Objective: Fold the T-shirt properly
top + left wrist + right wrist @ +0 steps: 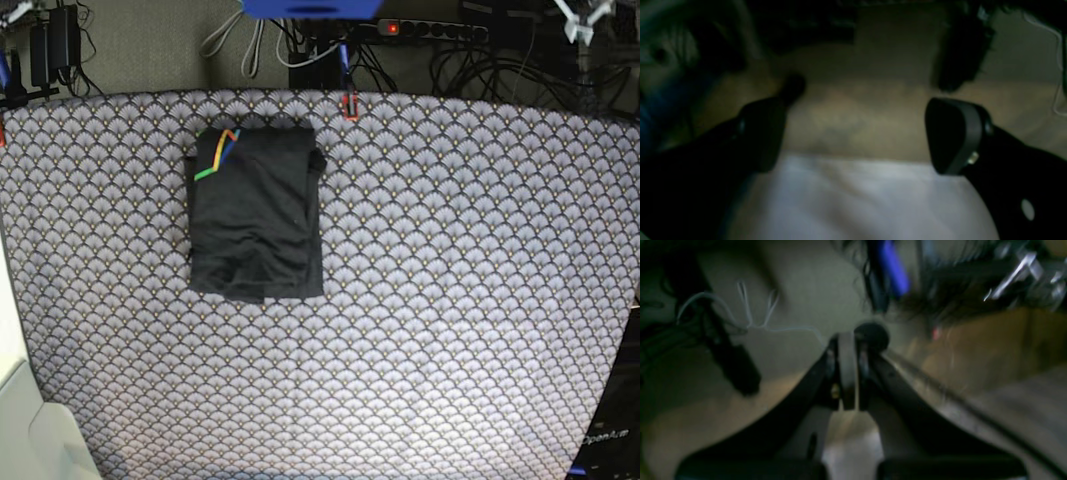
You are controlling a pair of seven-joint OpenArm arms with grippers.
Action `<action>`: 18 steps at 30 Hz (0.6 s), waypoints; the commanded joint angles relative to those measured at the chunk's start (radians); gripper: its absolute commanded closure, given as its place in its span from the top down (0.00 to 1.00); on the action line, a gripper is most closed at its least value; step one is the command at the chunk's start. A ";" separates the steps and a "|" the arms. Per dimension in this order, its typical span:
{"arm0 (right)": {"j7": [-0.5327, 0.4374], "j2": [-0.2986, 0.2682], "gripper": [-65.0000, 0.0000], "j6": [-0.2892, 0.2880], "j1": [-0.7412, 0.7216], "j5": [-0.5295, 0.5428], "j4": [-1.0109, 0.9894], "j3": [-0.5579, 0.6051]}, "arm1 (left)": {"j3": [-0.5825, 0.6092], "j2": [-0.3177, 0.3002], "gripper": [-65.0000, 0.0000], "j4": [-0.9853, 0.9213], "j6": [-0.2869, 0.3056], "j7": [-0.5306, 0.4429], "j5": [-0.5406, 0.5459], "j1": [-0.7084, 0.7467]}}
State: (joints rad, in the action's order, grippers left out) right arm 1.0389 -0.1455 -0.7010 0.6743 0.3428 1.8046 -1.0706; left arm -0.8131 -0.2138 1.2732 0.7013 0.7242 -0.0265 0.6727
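Already folded, the T-shirt (257, 212) lies lengthwise on the counter's (450, 300) far side; left hand (853, 133) open, right hand (848, 373) closed, both off-counter.

Left gripper (853, 133) spread wide, holding nothing; right gripper (848, 373) pressed closed.

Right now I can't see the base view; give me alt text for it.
A dark T-shirt, folded into a compact rectangle, lies on the scallop-print tablecloth toward the far left. Its coloured stripe mark shows at the far left corner. No arm or gripper is in this view; cables and a power strip sit beyond the table's far edge.
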 commanded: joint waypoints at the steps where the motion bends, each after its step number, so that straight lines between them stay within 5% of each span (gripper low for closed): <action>1: -0.019 -0.018 0.00 0.003 0.015 0.002 -0.001 -0.010 | -0.018 -0.017 1.00 0.003 -0.003 -0.025 0.004 0.015; 8: -0.167 0.036 0.00 0.003 0.020 -0.126 -0.075 -0.007 | -0.010 -0.016 1.00 -0.013 -0.003 -0.059 0.004 0.043; 18: -0.182 0.062 0.00 0.003 -0.023 -0.195 -0.237 0.049 | 0.096 -0.060 1.00 -0.022 -0.003 -0.048 0.003 0.002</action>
State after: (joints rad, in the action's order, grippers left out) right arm 0.8623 -0.0669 -0.6991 0.6331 0.1501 1.5570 -1.0130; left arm -0.7067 -0.2577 1.2488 0.6998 0.6651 -0.0166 0.6525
